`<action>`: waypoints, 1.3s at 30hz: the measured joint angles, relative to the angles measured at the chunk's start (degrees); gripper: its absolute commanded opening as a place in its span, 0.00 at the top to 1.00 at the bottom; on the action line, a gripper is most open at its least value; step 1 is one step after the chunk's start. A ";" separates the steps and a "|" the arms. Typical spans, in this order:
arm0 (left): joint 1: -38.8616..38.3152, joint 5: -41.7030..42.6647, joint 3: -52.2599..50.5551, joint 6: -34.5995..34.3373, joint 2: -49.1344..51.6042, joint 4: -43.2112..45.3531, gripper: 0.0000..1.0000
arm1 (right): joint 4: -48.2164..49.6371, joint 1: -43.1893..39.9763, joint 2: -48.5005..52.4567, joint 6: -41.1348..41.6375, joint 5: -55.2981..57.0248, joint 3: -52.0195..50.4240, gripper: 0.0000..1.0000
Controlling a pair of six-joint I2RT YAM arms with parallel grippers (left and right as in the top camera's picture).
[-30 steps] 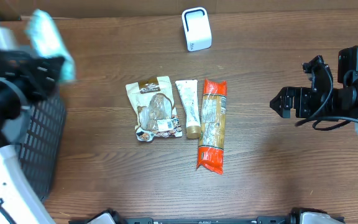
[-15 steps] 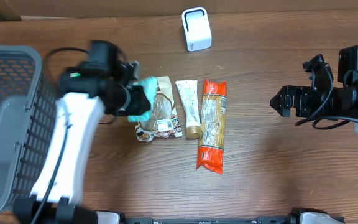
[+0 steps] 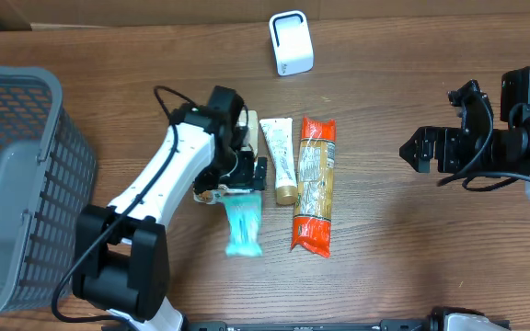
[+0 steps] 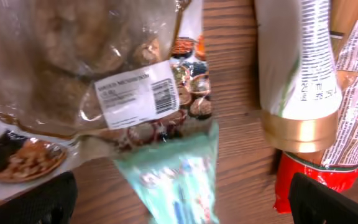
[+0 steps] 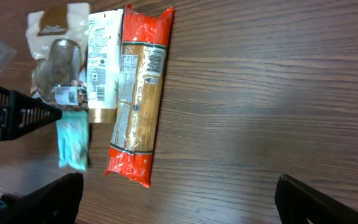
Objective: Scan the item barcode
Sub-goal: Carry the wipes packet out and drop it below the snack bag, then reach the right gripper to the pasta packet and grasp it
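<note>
A teal packet is falling loose to the table just below a brown snack bag. In the left wrist view the teal packet is blurred, and the bag's white barcode label shows above it. My left gripper hovers over the bag's lower edge, open, its fingers wide on either side of the packet's top and not touching it. The white scanner stands at the back. At the right my right gripper stays open and holds nothing.
A cream tube with a gold cap and a long red pasta pack lie right of the brown bag. A grey mesh basket fills the left side. Cardboard walls line the table's back edge.
My left arm swung from the basket to the middle carrying the teal packet. Its jaws then opened, and the packet is now falling to the table. The right arm has not moved.
</note>
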 measured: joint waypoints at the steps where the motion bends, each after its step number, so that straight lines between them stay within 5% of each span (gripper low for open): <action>1: -0.24 -0.11 0.00 0.02 0.00 0.09 0.00 | 0.02 0.00 0.00 0.00 -0.48 0.00 0.00; 18: 0.17 -1.46 26.43 0.28 -5.46 -5.79 0.01 | 5.25 6.78 5.22 2.99 -11.87 -2.45 0.00; 29: 0.17 -1.46 27.80 0.48 -8.00 -7.23 0.00 | 14.27 18.73 14.38 16.28 -3.48 -2.89 0.05; 39: 2.05 -2.14 27.80 0.24 -7.30 -7.26 0.00 | 17.97 24.30 25.44 20.41 -0.28 -2.89 0.08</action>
